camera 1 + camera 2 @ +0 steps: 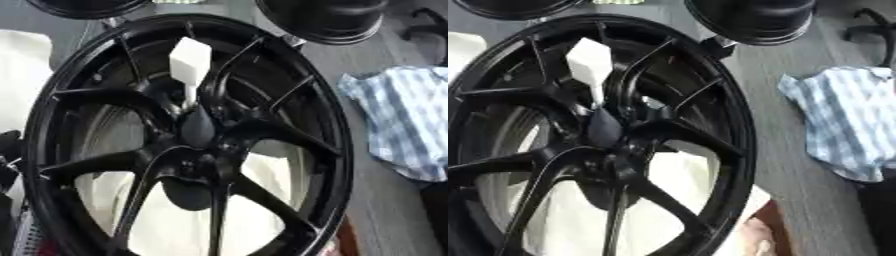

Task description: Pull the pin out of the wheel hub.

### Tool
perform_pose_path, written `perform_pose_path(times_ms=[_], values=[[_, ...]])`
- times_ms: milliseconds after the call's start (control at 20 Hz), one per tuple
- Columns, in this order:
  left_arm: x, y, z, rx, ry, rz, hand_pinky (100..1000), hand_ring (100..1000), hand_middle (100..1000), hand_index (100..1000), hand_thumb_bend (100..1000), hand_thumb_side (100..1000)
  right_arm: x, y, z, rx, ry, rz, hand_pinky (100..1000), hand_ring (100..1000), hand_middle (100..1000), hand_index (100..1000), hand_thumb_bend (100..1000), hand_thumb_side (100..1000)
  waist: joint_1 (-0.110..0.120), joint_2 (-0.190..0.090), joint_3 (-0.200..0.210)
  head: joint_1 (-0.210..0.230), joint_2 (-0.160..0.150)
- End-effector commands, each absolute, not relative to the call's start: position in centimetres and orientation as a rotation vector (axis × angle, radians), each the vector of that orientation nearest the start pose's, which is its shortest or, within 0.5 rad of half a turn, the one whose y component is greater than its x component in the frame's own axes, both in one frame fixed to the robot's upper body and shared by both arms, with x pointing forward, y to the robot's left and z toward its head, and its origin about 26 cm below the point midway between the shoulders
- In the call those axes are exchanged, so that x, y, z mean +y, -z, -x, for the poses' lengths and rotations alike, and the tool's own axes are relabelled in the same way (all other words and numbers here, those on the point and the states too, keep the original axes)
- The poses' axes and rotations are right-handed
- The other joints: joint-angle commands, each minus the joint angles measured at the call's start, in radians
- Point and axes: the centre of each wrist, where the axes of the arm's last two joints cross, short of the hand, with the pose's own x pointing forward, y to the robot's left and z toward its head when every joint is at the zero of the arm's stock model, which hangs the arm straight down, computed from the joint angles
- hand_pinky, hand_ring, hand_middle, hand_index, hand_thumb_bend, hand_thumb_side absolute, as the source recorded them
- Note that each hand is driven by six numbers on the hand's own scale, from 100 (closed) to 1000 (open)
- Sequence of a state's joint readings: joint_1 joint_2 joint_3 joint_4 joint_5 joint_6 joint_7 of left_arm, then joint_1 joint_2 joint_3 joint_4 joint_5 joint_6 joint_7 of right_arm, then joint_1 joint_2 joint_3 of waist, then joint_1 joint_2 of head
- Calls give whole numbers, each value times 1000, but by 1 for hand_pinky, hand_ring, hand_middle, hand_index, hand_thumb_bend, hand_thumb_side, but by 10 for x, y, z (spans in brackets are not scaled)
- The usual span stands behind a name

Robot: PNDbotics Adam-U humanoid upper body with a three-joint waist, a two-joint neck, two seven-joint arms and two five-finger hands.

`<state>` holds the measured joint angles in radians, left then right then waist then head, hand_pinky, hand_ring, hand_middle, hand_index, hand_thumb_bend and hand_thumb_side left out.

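Grey wood-grain floor (385,210), blue-and-white striped cloth (407,120) at right

Both eye views look steeply down from the robot's head, close above the black wheel (188,145), which fills most of each. They share the hub, the spokes and the striped cloth (842,120) at right, the right eye's picture shifted leftward.

The pin (189,65) stands in the middle of the wheel hub (197,130). A cloth (402,120) lies on the floor (385,210) to the hub's right.
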<state>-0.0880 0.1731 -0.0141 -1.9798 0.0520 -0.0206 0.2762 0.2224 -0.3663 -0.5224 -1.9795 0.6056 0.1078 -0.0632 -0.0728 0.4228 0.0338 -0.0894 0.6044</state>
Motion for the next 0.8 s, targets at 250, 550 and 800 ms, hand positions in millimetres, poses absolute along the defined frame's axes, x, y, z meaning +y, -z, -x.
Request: perform_pose_path(times_ms=[250,550,800], values=[[252,-133,-276,-2119,-111,-182,681,679,586,722,100,826,-427,-135,-192,-1556,-230,1378,945,893,837,899,100,204,1,-14,4,-11,-13],[252,-134,-276,-2114,-109,-182,682,680,585,722,100,832,-430,-135,-189,-1373,-25,1489,963,921,889,895,100,198,-8,-13,6,-21,-15],[251,-135,-276,-2118,-102,-178,681,680,585,721,100,830,-420,-133,-197,-1559,63,1427,959,859,797,862,100,293,-13,-11,10,-19,-13]])
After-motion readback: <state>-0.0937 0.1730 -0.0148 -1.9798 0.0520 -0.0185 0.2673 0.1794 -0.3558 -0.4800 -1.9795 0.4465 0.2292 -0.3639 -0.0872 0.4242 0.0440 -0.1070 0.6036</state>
